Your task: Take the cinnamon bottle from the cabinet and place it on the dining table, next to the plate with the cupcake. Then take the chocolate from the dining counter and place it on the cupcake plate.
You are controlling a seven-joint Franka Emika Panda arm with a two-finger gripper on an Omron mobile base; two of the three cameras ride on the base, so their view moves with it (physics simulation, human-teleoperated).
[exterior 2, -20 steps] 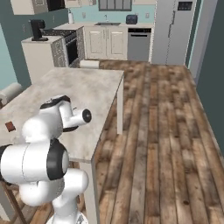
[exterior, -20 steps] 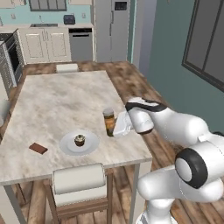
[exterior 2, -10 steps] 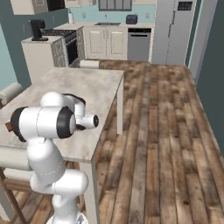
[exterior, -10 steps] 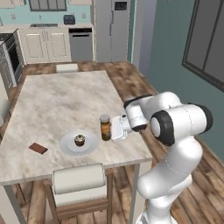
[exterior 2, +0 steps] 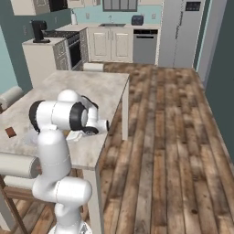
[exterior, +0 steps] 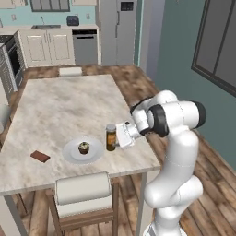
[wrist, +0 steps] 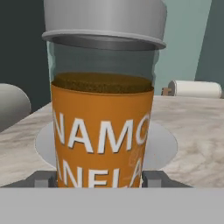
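Cinnamon bottle [exterior: 110, 137] and gripper [exterior: 118, 137] now nearer the cupcake plate [exterior: 83, 152].

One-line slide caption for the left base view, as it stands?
Gripper holding the cinnamon bottle upright on the dining table, beside the cupcake plate; chocolate lies left of it.

Teal walls [exterior: 175, 41], wood-plank floor [exterior 2: 173, 137], cream cabinets [exterior: 48, 46], a steel fridge [exterior: 117, 30], a dark-framed window [exterior: 216, 41], and a cushioned chair [exterior: 85, 196] at the marble table [exterior: 60, 103]

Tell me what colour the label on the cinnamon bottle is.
Orange with white lettering, under a grey cap; the cinnamon bottle shows best in the hand view.
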